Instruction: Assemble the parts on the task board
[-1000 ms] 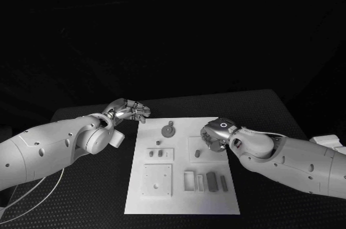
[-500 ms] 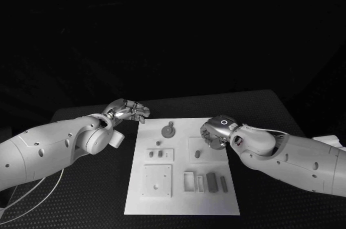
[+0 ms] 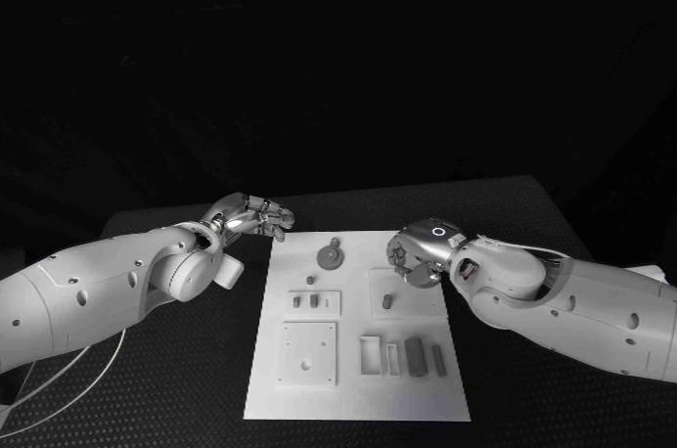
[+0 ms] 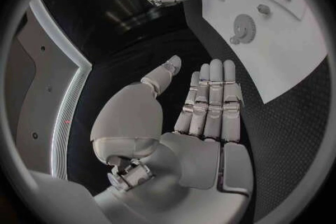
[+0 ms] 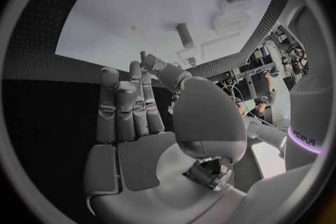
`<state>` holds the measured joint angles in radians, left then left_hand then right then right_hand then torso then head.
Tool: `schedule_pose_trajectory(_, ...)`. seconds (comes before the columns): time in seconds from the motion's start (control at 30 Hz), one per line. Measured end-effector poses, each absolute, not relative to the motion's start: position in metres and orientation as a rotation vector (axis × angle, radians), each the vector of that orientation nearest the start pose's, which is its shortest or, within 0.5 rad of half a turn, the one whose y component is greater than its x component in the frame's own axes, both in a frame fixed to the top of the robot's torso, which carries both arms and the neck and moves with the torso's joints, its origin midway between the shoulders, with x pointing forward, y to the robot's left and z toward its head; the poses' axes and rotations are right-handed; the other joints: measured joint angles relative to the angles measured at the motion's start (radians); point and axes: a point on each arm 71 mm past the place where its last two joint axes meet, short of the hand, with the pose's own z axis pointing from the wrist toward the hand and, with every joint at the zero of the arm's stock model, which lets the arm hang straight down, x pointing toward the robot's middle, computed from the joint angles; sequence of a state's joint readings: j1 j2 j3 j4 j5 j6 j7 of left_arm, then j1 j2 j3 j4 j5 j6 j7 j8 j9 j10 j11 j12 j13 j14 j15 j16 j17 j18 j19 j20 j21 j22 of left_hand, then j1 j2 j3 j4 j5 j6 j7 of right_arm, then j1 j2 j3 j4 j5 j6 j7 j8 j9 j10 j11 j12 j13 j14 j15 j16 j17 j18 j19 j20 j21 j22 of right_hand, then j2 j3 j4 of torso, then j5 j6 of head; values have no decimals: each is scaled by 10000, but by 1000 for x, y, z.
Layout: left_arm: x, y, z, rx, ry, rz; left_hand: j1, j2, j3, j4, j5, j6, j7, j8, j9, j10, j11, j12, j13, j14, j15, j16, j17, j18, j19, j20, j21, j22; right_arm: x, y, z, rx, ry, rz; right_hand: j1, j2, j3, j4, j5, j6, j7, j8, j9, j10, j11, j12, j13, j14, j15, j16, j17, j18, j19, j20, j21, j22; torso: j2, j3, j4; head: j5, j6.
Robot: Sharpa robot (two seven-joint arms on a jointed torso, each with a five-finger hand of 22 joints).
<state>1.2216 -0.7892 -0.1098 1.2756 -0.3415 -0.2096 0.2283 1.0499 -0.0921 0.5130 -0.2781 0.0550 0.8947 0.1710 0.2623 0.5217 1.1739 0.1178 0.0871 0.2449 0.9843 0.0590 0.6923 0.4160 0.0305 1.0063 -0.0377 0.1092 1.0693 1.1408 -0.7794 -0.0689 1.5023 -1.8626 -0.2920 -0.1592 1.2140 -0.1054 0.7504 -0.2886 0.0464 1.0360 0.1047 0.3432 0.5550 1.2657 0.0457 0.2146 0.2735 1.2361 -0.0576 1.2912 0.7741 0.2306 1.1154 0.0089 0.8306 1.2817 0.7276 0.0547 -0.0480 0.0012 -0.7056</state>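
A: Where is the task board [image 3: 356,389], and what do I see on it?

B: I see the white plate lying flat in the middle of the black table [image 3: 169,389]. At its far end lies a round gear-like part [image 3: 329,255]. Two small grey parts [image 3: 303,298] stand side by side in a raised block left of centre, and a short peg [image 3: 385,297] stands in a block just beside the right hand. At the near end, narrow upright parts [image 3: 414,354] sit in a row beside a plain square plate [image 3: 308,351].

A: State of the left hand [image 3: 254,216]?

B: It hovers over the table just off the board's far left corner. From its wrist camera I see the fingers [image 4: 210,98] straight and side by side, thumb apart, nothing in the palm.

A: And the right hand [image 3: 419,254]?

B: It hangs over the board's right edge, near the peg. Its wrist camera shows the fingers [image 5: 126,106] extended, slightly curled at the tips, holding a small part against the thumb.

A: Any writing?

B: Faint lettering on the right arm's wrist casing [image 5: 304,137], beside a lit purple ring; I cannot read it reliably.
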Motion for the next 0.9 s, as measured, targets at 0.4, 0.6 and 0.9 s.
schedule_pose_trajectory(0.4,523,250,-213,-8421,16786,-12145,0,0,0,0,0,0,0,0,-7,0,0,0,-9,0,0,0,8,-1,0,0,0,1,444,-120,-211,-5316,15688,6701,0,0,18,-17,-3,-7,5,-7,20,11,-14,-4,28,-26,-25,-38,9,1,38,-5,0,-1,-2,1,6,275,-22)
schedule_pose_trajectory(0.6,523,250,-213,-8429,16771,-12127,0,0,0,0,0,0,0,0,-7,0,0,0,-8,0,0,-39,19,-2,-1,1,0,2,436,-98,-212,-5420,15627,7387,0,0,29,-29,-9,-9,6,-8,35,8,-15,-24,29,-27,-26,-39,8,1,44,-10,0,-1,-2,-9,3,443,-62)
schedule_pose_trajectory(0.9,523,248,-213,-8415,16762,-12150,0,0,0,0,0,0,0,0,-15,0,0,0,-8,0,0,-39,39,-4,-1,1,-39,2,420,-70,-234,-5783,15974,8056,1,1,29,-29,-10,-16,12,-32,50,-7,-30,-41,41,-26,-24,-39,18,1,47,-12,0,-2,-3,-20,9,557,-89)
